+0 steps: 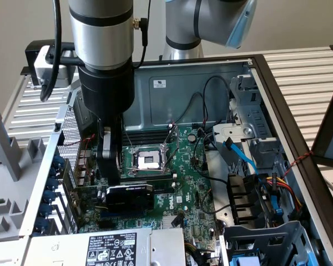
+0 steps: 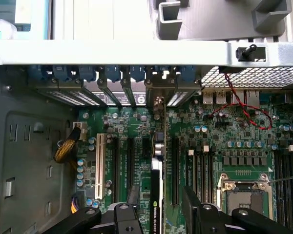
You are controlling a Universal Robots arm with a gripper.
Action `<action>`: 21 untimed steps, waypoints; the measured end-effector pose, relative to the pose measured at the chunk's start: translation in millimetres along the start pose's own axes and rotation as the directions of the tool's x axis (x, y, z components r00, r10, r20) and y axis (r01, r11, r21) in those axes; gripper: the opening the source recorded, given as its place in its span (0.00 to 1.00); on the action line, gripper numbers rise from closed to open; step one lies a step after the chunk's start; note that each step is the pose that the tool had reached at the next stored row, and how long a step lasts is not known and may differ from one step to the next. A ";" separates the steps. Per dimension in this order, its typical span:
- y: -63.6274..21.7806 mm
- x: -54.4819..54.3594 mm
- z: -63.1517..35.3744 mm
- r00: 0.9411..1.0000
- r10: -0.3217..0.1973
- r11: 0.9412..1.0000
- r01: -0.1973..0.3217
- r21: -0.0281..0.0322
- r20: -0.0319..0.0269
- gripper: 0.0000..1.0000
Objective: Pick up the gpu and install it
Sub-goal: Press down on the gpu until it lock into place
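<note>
Gripper [image 2: 158, 209] fingers [image 2: 195, 204] straddle gpu [image 2: 156, 195] on edge, jaws wide around card, contact unclear. Card stands upright in motherboard [image 1: 191, 166] slot, at seven o'clock from CPU socket [image 1: 147, 160], bracket toward rear slot covers [image 2: 112, 78], apparently positioned for seating.

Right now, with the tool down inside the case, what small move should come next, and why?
Probably a straight lift of the tool, without closing. Its fingers stand apart on either side of the gpu, which already stands upright on the motherboard, so it looks released.
</note>
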State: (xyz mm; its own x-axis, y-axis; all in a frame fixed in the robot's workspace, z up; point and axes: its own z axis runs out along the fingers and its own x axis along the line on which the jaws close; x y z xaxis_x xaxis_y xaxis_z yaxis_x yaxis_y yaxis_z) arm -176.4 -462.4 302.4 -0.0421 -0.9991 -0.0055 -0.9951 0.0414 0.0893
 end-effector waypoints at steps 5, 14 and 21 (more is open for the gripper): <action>1.1 0.1 -0.1 1.000 0.000 1.000 0.000 0.000 0.000 0.47; 4.7 0.2 2.2 1.000 0.000 1.000 0.000 0.001 0.000 0.15; 16.9 -4.7 11.1 1.000 0.000 1.000 0.000 0.009 0.000 0.11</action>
State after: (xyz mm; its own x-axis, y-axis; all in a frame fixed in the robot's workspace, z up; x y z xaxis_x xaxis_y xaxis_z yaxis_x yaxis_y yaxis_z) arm -194.0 -456.9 292.9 -0.0420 -0.9991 -0.0053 -0.9959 0.0414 0.0805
